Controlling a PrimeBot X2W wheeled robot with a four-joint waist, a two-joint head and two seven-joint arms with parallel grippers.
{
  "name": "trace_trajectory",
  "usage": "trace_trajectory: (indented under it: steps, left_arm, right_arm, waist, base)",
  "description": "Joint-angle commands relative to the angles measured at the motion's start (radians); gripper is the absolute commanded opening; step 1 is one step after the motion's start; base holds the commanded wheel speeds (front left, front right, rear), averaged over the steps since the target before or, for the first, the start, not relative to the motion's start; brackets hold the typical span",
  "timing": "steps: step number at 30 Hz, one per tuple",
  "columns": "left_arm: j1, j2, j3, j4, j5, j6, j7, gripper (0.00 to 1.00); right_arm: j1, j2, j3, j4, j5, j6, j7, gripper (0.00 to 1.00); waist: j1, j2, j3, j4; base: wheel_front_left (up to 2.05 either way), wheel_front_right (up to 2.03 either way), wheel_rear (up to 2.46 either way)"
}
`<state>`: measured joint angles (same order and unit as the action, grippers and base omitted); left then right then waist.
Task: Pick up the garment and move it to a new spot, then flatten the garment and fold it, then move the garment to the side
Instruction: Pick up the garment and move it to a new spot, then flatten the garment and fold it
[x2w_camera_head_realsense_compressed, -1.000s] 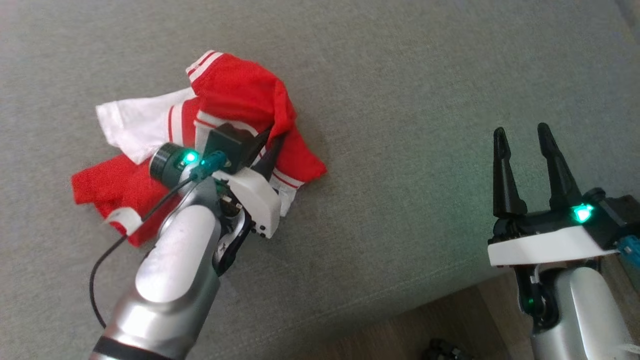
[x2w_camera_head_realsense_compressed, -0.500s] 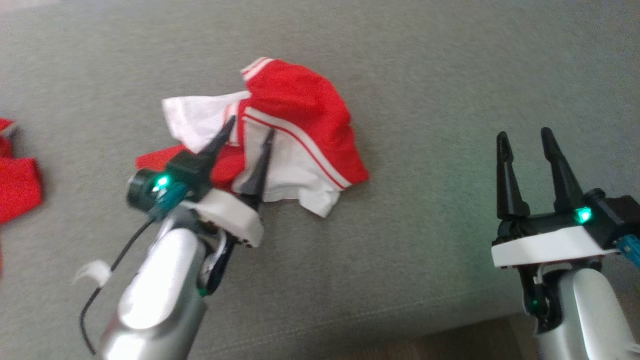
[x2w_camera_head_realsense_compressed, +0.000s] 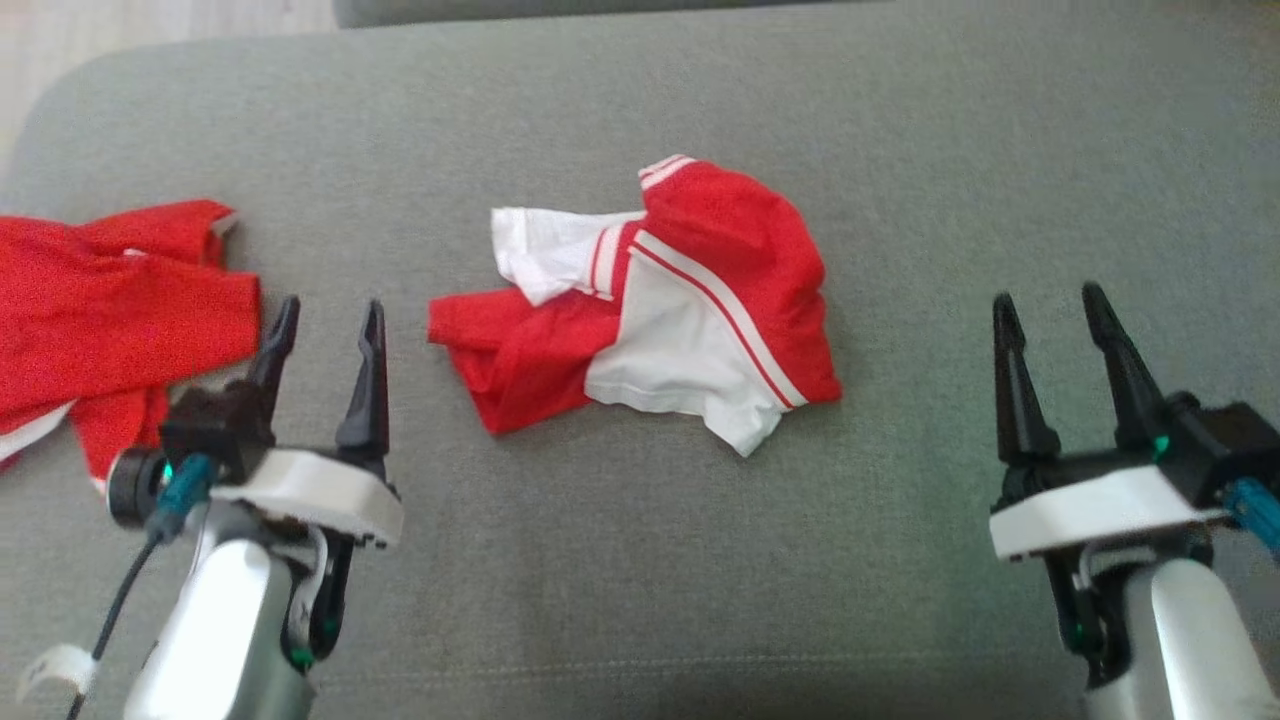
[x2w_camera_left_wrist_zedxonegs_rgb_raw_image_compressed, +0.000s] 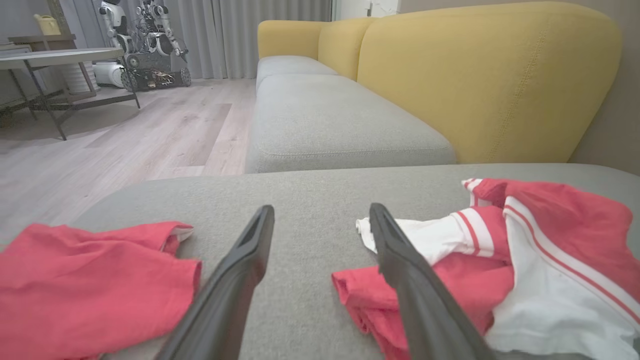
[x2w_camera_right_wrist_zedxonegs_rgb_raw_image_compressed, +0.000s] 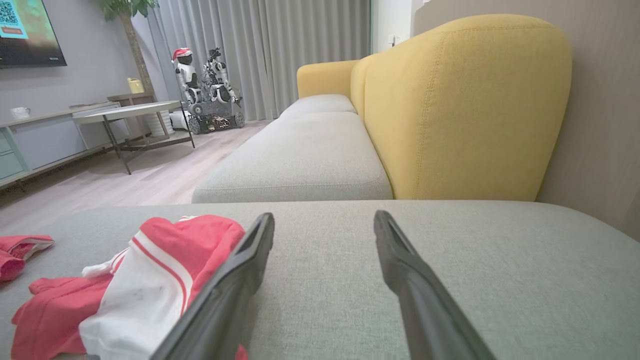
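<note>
Since half a second ago, the left pincer (x2w_camera_head_realsense_compressed: 330, 304) has come off the crumpled red-and-white striped cloth garment (x2w_camera_head_realsense_compressed: 690, 300), which its fingers then overlapped. In the head view it now stands apart from the garment, jaws spread with nothing between them. The garment lies up and to the right of it on the grey woven sofa cushion (x2w_camera_head_realsense_compressed: 950, 150), and a plain red cloth piece (x2w_camera_head_realsense_compressed: 110, 300) lies just to its left. The right pincer (x2w_camera_head_realsense_compressed: 1047, 294) hangs well to the garment's right, jaws likewise parted and empty.

In the left wrist view, bare cushion shows between the fingers; the garment sits beyond the right finger and the red piece beside the left one.

In the right wrist view, the garment lies by the left finger, partly behind it.
</note>
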<state>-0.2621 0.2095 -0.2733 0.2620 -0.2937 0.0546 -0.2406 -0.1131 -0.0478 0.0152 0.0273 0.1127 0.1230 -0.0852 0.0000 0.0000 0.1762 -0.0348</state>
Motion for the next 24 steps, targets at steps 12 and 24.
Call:
trace_trajectory:
  steps: [12, 24]
  left_arm:
    - [0.092, 0.04, 0.011, -0.063, -0.009, 0.009, -0.005, 1.0]
    - [0.16, 0.047, 0.007, -0.103, -0.028, 0.032, 0.027, 1.0]
  right_arm:
    - [0.1, -0.002, -0.012, -0.03, 0.014, 0.008, 0.025, 1.0]
    - [0.144, -0.002, -0.003, -0.042, 0.028, 0.008, 0.04, 1.0]
  waist:
    - [0.0, 0.0, -0.126, 0.031]
    - [0.0, 0.0, -0.167, 0.03]
  base:
    - [0.0, 0.0, 0.0]
    - [0.0, 0.0, 0.0]
